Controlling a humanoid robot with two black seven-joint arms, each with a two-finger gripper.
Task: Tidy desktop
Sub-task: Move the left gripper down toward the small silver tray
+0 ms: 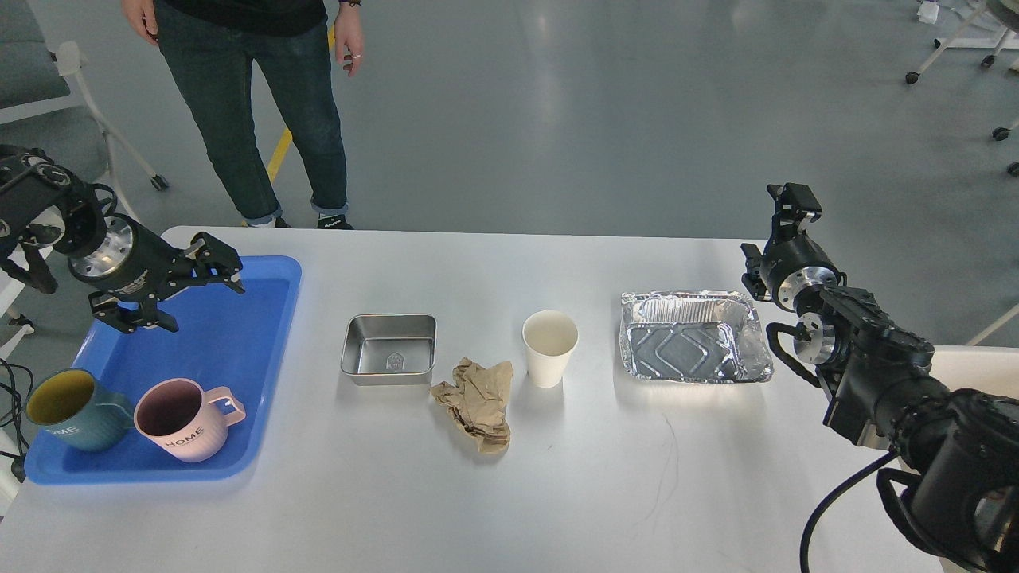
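White desktop, blue tray, teal mug with yellow inside, pink mug, silver tin, brown crumpled paper, white cup, shiny ribbed foil tray

On the desktop, a tray lay at left with two mugs in its near end. Rightward stood a tin, paper, cup and foil pan.
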